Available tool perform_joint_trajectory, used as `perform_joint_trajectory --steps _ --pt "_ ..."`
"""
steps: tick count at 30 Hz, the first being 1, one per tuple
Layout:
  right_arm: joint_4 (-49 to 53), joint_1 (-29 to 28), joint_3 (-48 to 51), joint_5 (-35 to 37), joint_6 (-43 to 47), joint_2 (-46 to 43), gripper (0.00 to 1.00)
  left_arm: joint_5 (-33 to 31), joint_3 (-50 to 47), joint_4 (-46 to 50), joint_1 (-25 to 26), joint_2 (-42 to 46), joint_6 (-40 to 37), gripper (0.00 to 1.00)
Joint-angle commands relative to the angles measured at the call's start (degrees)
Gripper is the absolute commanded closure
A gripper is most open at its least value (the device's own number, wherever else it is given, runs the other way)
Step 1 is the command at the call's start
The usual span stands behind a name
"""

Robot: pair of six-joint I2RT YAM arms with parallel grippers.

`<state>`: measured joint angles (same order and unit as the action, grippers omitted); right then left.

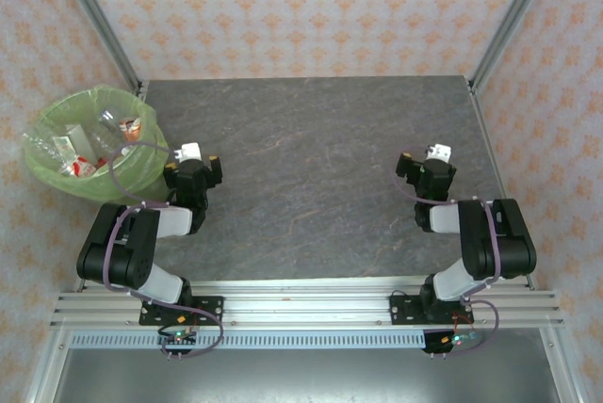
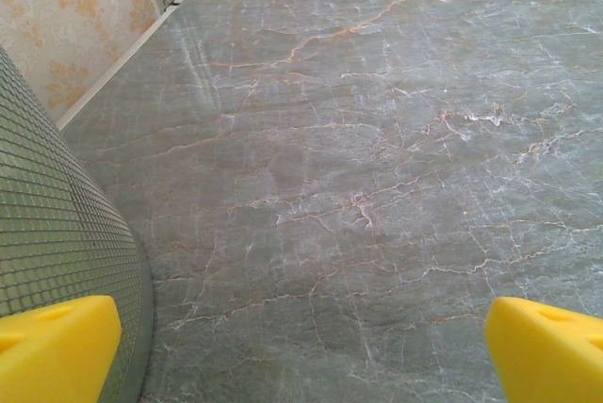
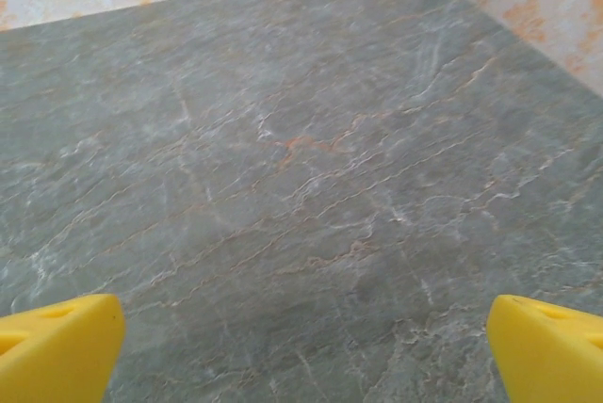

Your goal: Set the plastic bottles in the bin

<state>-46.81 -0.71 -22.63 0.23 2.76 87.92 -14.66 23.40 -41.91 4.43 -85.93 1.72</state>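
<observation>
The bin (image 1: 40,164), round and lined with a lime-green bag, stands off the table's far-left corner. Several plastic bottles lie inside it, one with an orange-brown label (image 1: 129,126) and one with a red label (image 1: 81,166). My left gripper (image 1: 192,164) is folded back just right of the bin, open, with nothing between its yellow fingertips (image 2: 58,346). The bin's mesh wall (image 2: 57,224) rises beside its left finger in the left wrist view. My right gripper (image 1: 426,169) is folded back on the right side, open over bare table, its yellow fingertips (image 3: 546,346) wide apart.
The grey marble table (image 1: 311,168) has metal frame posts at its back corners and patterned walls behind. An aluminium rail (image 1: 301,309) holding both arm bases runs along the near edge.
</observation>
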Motion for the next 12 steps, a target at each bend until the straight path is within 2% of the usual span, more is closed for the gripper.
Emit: perform_joint_trajectory --steps 1,12 --pt "0.8 0.6 -0.8 -4.8 0.5 -0.5 0.01 -3.8 -0.5 -3.2 -0.1 0.5 0.9 0.00" --pt "0.8 0.7 -0.8 -4.7 0.6 -0.5 0.01 -3.6 -0.4 -3.0 -0.1 0.5 0.7 0.00"
